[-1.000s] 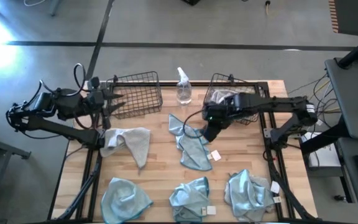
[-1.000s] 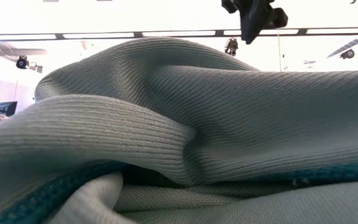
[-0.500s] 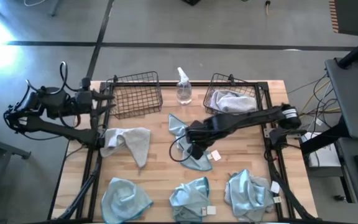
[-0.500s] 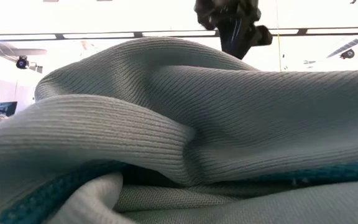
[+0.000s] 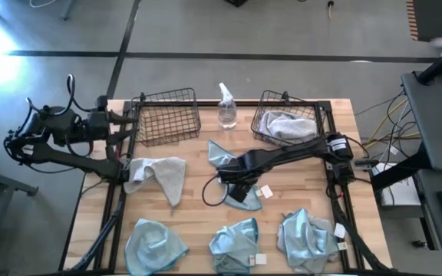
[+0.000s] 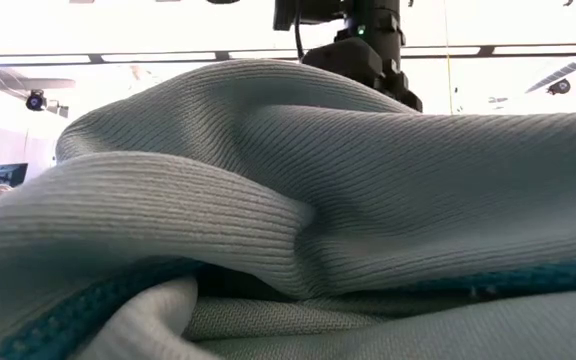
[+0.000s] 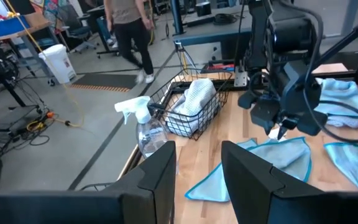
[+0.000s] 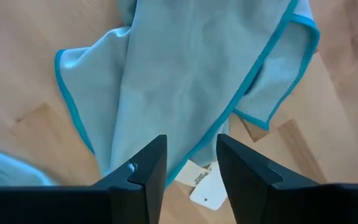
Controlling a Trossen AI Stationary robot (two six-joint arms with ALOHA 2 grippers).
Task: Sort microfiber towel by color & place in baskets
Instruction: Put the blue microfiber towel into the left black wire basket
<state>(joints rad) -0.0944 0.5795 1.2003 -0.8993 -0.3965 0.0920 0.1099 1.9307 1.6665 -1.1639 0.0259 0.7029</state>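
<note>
You're looking at teal-edged pale blue towels point(image 5: 240, 188), a grey-white towel point(image 5: 159, 173), black mesh baskets point(image 5: 167, 116), and light planked wood table point(image 5: 194, 207).

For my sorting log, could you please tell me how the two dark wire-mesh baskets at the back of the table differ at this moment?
The left dark wire-mesh basket holds nothing, while the right dark wire-mesh basket holds a pale grey-white microfiber cloth. The left basket sits near the waiting left gripper; the right gripper, fingers open, hovers over a teal-edged cloth away from the right basket. Both are alike and flank the clear spray bottle.
</note>
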